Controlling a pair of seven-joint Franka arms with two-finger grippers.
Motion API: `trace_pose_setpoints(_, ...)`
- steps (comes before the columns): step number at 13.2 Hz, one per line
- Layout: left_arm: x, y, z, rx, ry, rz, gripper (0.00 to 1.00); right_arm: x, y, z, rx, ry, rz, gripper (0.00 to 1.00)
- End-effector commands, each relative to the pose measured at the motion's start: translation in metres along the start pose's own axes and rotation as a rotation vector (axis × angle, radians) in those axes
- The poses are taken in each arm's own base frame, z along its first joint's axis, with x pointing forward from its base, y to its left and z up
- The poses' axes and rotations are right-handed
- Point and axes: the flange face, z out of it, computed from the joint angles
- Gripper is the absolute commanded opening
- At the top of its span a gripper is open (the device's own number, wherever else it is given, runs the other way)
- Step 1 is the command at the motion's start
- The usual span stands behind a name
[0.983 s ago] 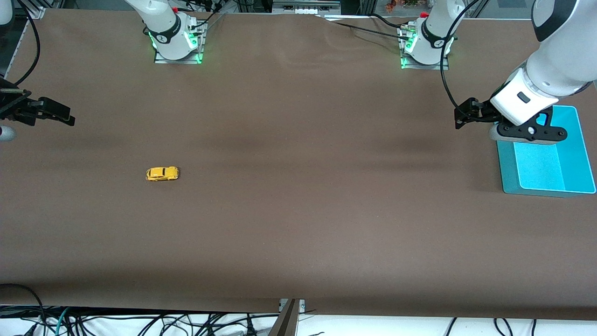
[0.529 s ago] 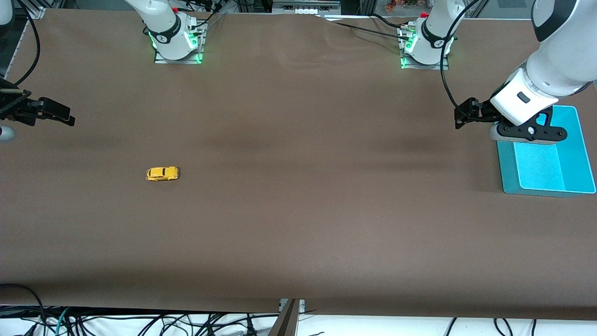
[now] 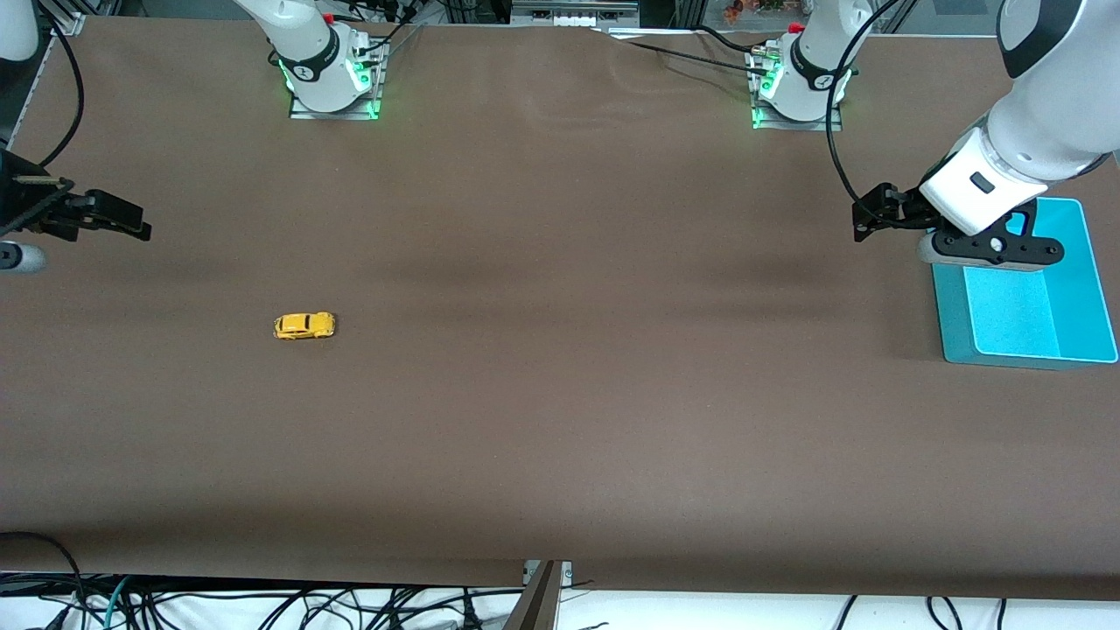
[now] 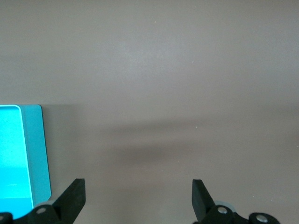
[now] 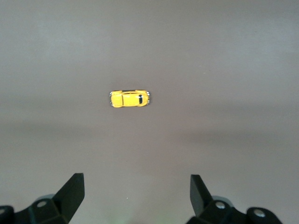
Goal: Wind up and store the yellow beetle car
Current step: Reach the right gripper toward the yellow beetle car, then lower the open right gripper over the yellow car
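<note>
The yellow beetle car (image 3: pixel 304 325) stands on the brown table toward the right arm's end. It also shows in the right wrist view (image 5: pixel 130 99), well ahead of the fingers. My right gripper (image 3: pixel 12 256) hangs at the table's end, mostly cut off by the front view's edge, apart from the car. It is open and empty in its wrist view (image 5: pixel 135 187). My left gripper (image 3: pixel 996 252) waits over the rim of the cyan tray (image 3: pixel 1094 289), open and empty (image 4: pixel 138 190).
The cyan tray sits at the left arm's end of the table, and its edge shows in the left wrist view (image 4: pixel 36 154). Both arm bases (image 3: pixel 332 83) (image 3: pixel 798 87) stand along the table's edge farthest from the front camera. Cables hang below the nearest edge.
My right gripper has shifted slightly toward the car. The car, the tray and the left arm have not moved.
</note>
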Motion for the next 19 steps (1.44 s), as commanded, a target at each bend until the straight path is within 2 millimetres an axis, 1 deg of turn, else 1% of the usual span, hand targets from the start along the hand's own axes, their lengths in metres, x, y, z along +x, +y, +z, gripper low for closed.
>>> trace_pose_setpoints(1,-0.002,0.001,-0.007,-0.022,-0.003,-0.011,1.00,0.009,-0.047,0.013,-0.008,-0.030,-0.071,1.00)
trace_pose_setpoints(3,-0.002,0.001,-0.007,-0.022,-0.003,-0.009,1.00,0.012,-0.069,0.019,-0.008,-0.039,-0.106,1.00)
trace_pose_setpoints(4,-0.002,0.001,-0.007,-0.022,-0.003,-0.011,1.00,0.016,-0.079,0.027,-0.012,-0.050,-0.125,1.00)
trace_pose_setpoints(6,-0.002,0.001,-0.008,-0.022,-0.001,-0.011,1.00,0.025,-0.092,0.051,-0.026,-0.095,-0.179,1.00)
trace_pose_setpoints(10,-0.002,0.001,-0.007,-0.022,-0.003,-0.009,1.00,0.050,-0.086,0.107,-0.005,-0.171,-0.569,1.00)
trace_pose_setpoints(13,-0.002,0.001,-0.008,-0.022,0.000,-0.011,1.00,0.063,-0.084,0.141,-0.023,-0.186,-0.860,1.00)
trace_pose_setpoints(15,-0.001,0.001,-0.007,-0.023,-0.002,-0.011,1.00,0.072,-0.080,0.171,-0.015,-0.172,-1.044,1.00)
trace_pose_setpoints(17,-0.002,0.003,-0.007,-0.023,-0.002,-0.008,1.00,0.074,-0.075,0.202,-0.016,-0.138,-1.165,1.00)
trace_pose_setpoints(18,-0.001,0.007,-0.013,-0.025,0.010,-0.001,1.00,0.072,-0.070,0.218,-0.024,-0.118,-1.217,1.00)
trace_pose_setpoints(19,0.001,0.008,-0.016,-0.024,0.016,0.001,1.00,0.069,-0.072,0.237,-0.035,-0.096,-1.285,0.99)
